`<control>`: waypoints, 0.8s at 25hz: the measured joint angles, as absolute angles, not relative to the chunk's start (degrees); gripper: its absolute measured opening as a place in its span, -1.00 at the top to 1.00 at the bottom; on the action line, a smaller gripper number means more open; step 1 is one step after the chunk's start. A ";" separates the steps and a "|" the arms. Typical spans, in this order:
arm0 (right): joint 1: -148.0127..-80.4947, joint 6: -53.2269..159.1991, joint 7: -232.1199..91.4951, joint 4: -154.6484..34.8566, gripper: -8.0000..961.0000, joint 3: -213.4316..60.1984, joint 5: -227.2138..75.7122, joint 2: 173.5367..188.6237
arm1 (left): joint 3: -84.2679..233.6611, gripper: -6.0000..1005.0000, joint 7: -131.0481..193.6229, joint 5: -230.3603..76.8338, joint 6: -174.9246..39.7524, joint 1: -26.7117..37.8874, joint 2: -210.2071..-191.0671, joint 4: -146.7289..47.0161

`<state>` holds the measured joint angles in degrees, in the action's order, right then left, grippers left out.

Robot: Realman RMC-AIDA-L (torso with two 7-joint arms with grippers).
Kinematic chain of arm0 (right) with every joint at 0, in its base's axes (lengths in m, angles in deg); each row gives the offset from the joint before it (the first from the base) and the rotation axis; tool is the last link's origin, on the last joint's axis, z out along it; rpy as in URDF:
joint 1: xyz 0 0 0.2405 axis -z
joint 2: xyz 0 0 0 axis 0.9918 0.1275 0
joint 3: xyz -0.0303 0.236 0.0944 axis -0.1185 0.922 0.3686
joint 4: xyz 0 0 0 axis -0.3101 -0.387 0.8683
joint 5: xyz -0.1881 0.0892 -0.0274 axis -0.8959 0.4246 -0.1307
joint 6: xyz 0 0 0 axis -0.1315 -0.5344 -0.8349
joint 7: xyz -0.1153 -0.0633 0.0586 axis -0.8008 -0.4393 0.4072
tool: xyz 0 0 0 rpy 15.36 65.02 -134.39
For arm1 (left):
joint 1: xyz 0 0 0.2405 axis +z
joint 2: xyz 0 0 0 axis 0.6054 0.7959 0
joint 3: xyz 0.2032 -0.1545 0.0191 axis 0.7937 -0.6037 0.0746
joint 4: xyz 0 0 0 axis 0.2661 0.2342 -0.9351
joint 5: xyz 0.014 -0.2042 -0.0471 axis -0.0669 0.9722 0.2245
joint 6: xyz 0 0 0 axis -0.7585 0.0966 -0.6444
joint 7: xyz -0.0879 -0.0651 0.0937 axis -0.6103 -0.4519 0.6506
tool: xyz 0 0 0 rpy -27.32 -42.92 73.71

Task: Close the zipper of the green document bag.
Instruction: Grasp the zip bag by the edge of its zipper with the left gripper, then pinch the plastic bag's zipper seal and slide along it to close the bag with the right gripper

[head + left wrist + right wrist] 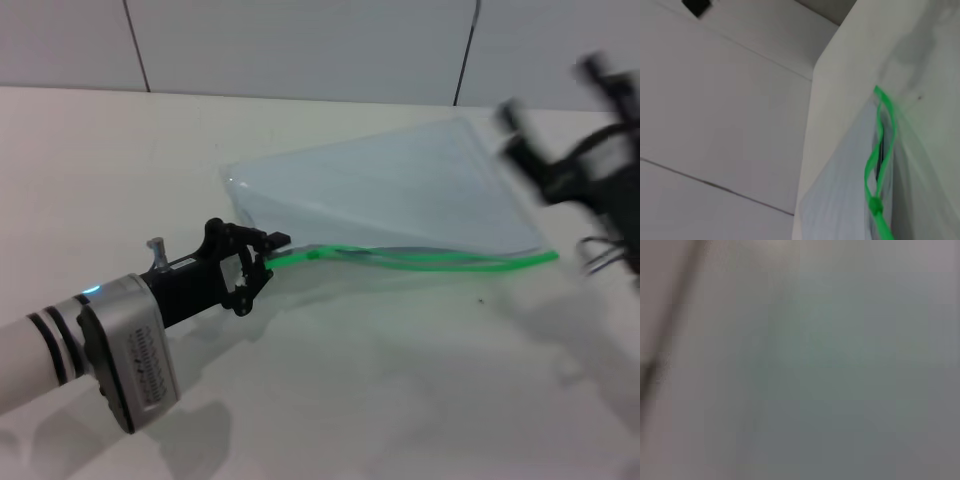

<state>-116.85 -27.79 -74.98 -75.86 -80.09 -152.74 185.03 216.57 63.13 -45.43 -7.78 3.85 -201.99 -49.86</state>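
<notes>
our left gripper (268, 252) pinches the bag (400, 190) at the zipper (420, 262) end to anchor it; our right gripper (560, 150) hovers apart, its grip unreadable.

A: What colour is the flat clear plastic document bag (400, 190)?
B: Pale bluish-white inside, with a bright green zipper strip (430, 260) along one edge and a slightly darker green slider (875, 205).
A: And the arms?
B: The left gripper (262, 262) is black, on a silver wrist with black stripes on white. The right gripper (560, 150) is black too.
A: The table (350, 400)?
B: Plain cream-white.
</notes>
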 joint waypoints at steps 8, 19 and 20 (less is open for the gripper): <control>-124.45 -16.55 -74.99 -73.79 -0.66 -83.48 -172.68 185.20 | 216.32 0.90 62.35 -45.30 -2.27 4.47 -201.82 -49.71; -125.53 -11.25 -90.21 -77.07 -0.64 -83.02 -178.38 185.53 | 216.97 0.90 59.30 -46.19 -0.09 4.42 -201.57 -49.69; -125.59 -10.80 -90.72 -77.19 -0.64 -82.96 -178.34 185.57 | 216.99 0.90 59.29 -46.37 -0.07 4.42 -201.57 -49.60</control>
